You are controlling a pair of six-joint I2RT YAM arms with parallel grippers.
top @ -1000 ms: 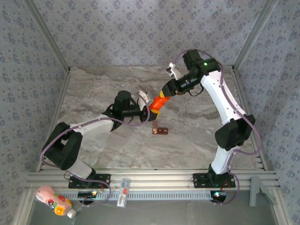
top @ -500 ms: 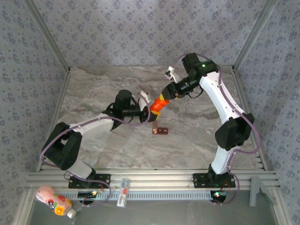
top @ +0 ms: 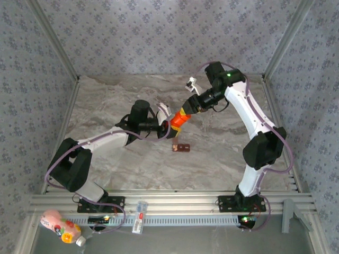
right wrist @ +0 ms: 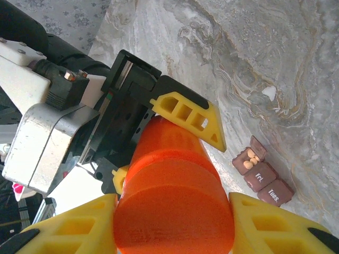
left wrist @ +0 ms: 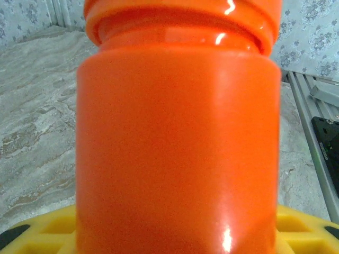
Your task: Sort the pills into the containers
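Marble-patterned tabletop, reddish-brown containers, one lid up, pale pills inside.

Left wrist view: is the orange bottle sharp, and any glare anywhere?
Left wrist: the orange bottle sits very close and looks soft, with small white glints on its rim and lower body. Right wrist: its near end is soft, while the pill strip is sharp, labels legible. Top external: even light, no obvious glare.
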